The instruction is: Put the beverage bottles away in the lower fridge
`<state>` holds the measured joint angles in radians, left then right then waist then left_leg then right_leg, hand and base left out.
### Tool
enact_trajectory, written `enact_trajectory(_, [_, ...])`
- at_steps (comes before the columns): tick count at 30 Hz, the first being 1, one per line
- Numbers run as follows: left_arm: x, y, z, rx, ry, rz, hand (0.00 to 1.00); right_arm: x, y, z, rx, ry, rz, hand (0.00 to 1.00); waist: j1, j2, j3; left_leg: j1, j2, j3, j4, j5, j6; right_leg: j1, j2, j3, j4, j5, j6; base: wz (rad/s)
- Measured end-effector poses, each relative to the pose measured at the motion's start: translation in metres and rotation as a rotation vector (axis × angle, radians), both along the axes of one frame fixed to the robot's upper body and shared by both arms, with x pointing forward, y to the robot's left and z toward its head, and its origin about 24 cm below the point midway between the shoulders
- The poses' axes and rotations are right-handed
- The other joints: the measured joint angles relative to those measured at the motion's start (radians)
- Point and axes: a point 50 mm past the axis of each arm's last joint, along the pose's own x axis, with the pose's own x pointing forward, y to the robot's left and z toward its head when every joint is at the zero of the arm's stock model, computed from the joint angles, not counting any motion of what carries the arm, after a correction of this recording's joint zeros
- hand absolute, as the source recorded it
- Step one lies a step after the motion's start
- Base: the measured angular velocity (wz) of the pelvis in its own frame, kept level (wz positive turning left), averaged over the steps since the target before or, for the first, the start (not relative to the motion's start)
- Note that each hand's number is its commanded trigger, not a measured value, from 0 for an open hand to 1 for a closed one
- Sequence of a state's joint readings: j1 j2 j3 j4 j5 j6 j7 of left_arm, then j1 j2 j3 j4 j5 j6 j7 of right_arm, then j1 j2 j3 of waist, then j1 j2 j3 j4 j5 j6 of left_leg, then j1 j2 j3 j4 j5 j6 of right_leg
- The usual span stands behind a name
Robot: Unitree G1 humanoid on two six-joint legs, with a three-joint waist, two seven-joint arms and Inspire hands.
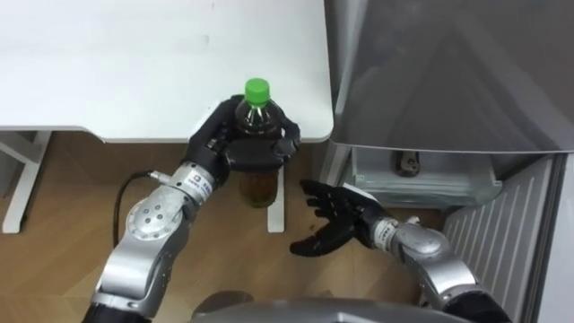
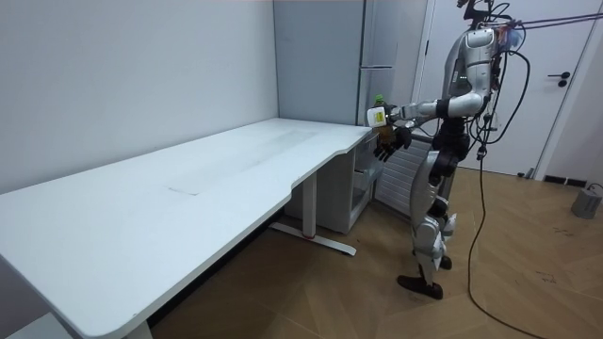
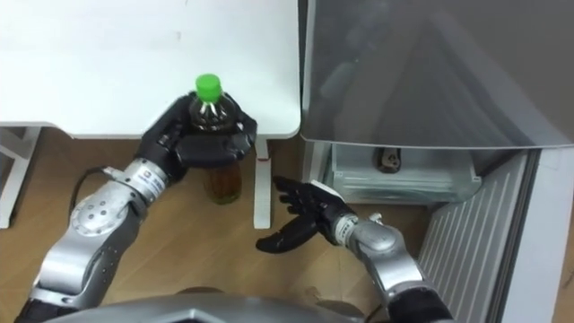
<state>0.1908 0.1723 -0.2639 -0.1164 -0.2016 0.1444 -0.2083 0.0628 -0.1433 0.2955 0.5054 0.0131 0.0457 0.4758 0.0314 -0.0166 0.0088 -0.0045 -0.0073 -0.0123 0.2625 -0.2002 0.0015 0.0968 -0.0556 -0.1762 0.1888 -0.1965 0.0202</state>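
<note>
Standing upright, green cap (image 1: 257, 88) topmost, bottle (image 1: 259, 187) in curled left hand (image 1: 235, 144); right hand (image 1: 338, 215) spread.

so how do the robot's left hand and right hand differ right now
The left hand is curled round the green-capped clear plastic bottle of brown drink; the right hand is open and holds nothing. The left hand is up at the white table's edge; the right hand hangs lower, nearer the grey fridge. Both are black.
</note>
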Motion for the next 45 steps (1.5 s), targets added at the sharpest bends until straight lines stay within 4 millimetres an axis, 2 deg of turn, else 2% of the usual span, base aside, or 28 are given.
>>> enact_trajectory(7, [-0.003, -0.009, -0.001, -0.008, 0.008, -0.041, 1.0, -0.003, 0.007, 0.001, 0.026, 0.013, 0.06, 0.0, -0.006, -0.001, 0.0016, 0.006, 0.0, 0.0, -0.003, 0.0, 0.0, 0.001, 0.0, 0.004, 0.005, 0.0, 0.0, 0.0])
enact_trajectory(11, [-0.003, -0.009, -0.001, -0.008, 0.007, -0.042, 1.0, -0.004, 0.009, 0.001, 0.04, 0.022, 0.084, 0.0, -0.006, -0.009, 0.0125, 0.003, 0.0, 0.0, -0.003, 0.0, 0.0, -0.001, 0.0, 0.005, 0.007, 0.0, 0.0, 0.0])
enact_trajectory(12, [-0.003, -0.009, -0.001, -0.008, 0.007, -0.042, 1.0, -0.004, 0.009, 0.001, 0.043, 0.024, 0.088, 0.0, -0.006, -0.009, 0.0128, -0.004, 0.0, -0.001, -0.001, -0.001, 0.001, -0.006, 0.0, 0.005, 0.008, 0.0, 0.0, 0.0])
enact_trajectory(23, [-0.007, -0.018, -0.003, -0.02, 0.017, -0.121, 1.0, -0.004, 0.019, 0.001, 0.073, 0.023, 0.094, 0.0, -0.019, -0.007, 0.0131, -0.005, 0.001, 0.0, 0.004, -0.001, 0.001, -0.008, 0.0, 0.007, 0.013, 0.0, 0.0, 0.0])
enact_trajectory(32, [-0.013, -0.028, -0.004, -0.036, 0.029, -0.205, 1.0, -0.006, 0.028, 0.004, 0.187, 0.049, 0.09, 0.0, -0.027, -0.005, 0.0113, -0.003, 0.002, 0.007, -0.004, -0.001, 0.002, -0.01, 0.0, 0.012, 0.015, 0.0, 0.0, -0.01])
enact_trajectory(45, [-0.018, -0.025, -0.019, 0.021, 0.076, -0.239, 1.0, -0.007, 0.031, 0.006, 0.315, 0.086, 0.023, 0.0, -0.032, -0.001, 0.0099, 0.012, 0.002, 0.006, -0.008, -0.001, 0.001, 0.006, 0.001, 0.01, 0.014, 0.0, 0.0, 0.0])
